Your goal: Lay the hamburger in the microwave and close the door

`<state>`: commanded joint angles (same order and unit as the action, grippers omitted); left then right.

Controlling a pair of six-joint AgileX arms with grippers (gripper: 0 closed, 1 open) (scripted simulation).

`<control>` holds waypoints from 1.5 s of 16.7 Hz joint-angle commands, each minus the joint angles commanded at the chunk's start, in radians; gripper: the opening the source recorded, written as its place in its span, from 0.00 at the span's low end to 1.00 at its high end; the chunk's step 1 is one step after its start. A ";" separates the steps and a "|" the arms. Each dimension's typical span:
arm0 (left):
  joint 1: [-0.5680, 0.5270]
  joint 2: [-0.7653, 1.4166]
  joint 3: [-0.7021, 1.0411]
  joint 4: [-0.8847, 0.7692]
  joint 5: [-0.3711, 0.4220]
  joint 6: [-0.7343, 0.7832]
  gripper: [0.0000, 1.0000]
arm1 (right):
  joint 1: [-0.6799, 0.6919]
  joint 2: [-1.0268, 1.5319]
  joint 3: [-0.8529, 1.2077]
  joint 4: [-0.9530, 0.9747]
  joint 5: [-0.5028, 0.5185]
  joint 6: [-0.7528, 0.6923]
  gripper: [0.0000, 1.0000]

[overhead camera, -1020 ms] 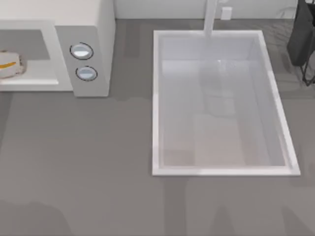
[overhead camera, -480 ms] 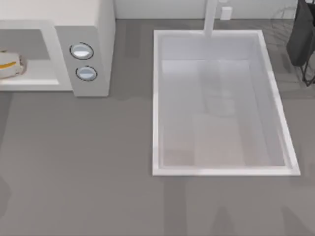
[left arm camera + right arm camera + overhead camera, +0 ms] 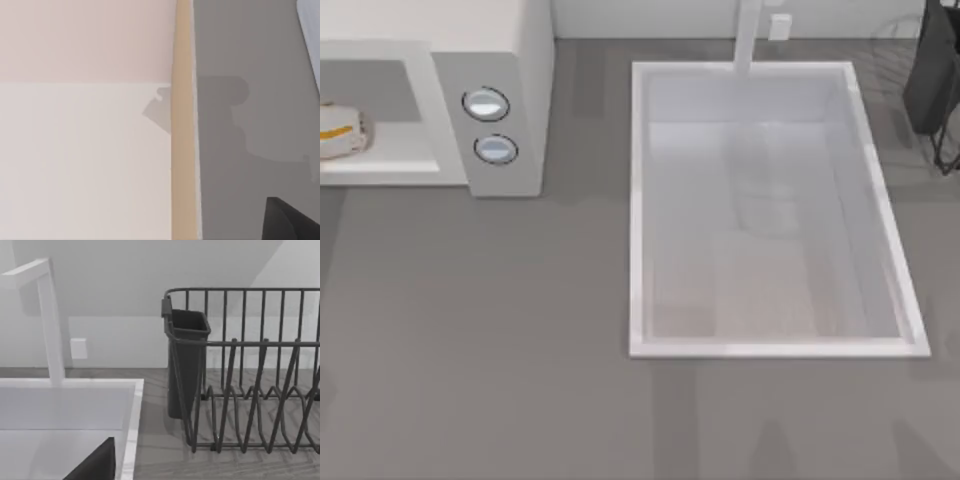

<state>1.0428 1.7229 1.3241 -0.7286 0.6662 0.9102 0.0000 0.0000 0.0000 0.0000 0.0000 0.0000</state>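
The cream-white microwave stands at the table's back left, its grey cavity open toward the front. The hamburger, a pale bun with an orange stripe, lies on the cavity floor at the top view's left edge. Two silver-blue dials sit on the front panel to the right of the cavity. The door is out of view. A dark part of my left gripper hangs over grey counter beside a tan edge. A dark part of my right gripper is above the sink's corner.
A white sink basin with a white faucet fills the middle and right of the table. A dark wire dish rack holding a dark cup stands at the back right. Grey counter stretches along the front.
The hamburger sits in the same spot in the cavity as a second ago. The faint shadows on the front left counter have drawn away.
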 joint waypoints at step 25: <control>-0.169 -0.177 -0.599 0.529 -0.082 -0.180 0.00 | 0.000 0.000 0.000 0.000 0.000 0.000 1.00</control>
<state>0.8741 1.5455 0.7251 -0.1997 0.5843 0.7304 0.0000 0.0000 0.0000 0.0000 0.0000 0.0000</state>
